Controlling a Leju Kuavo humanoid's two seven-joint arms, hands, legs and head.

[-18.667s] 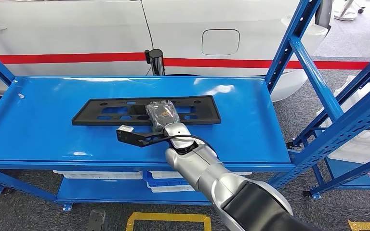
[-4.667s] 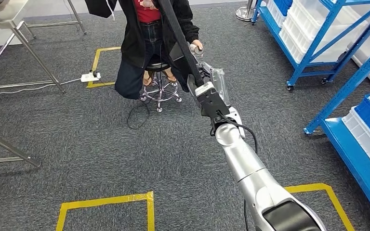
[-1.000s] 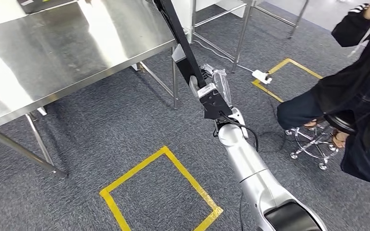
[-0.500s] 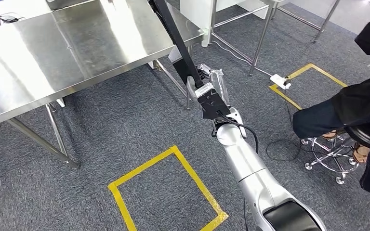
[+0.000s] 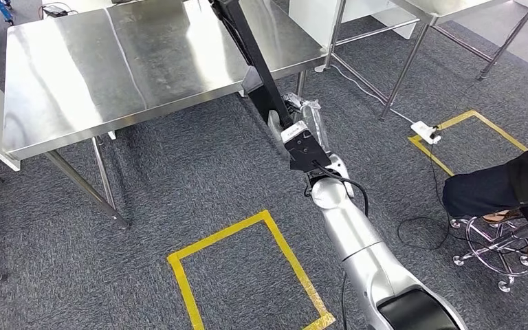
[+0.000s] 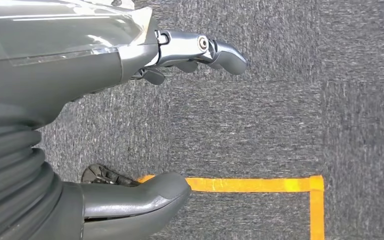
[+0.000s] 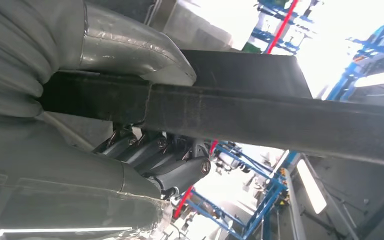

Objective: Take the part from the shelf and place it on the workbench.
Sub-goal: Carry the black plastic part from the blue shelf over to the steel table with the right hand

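Right hand (image 5: pixel 295 120) grips the part (image 5: pixel 251 51) (upright) beside the workbench (image 5: pixel 130 62).

The desk (image 5: pixel 124 62) at upper left of the head view is bare brushed steel, glossy, with streaked glare. The floor (image 5: pixel 179 179) is rough grey carpet marked with shiny yellow tape (image 5: pixel 247 227). The long part (image 5: pixel 251 51) looks like matt black plastic. The right arm (image 5: pixel 350 234) is smooth silver metal.

Silver tubular right arm (image 5: pixel 347 227), black looped cable at wrist, grey ribbed cover, dark fingers (image 7: pixel 180 172).
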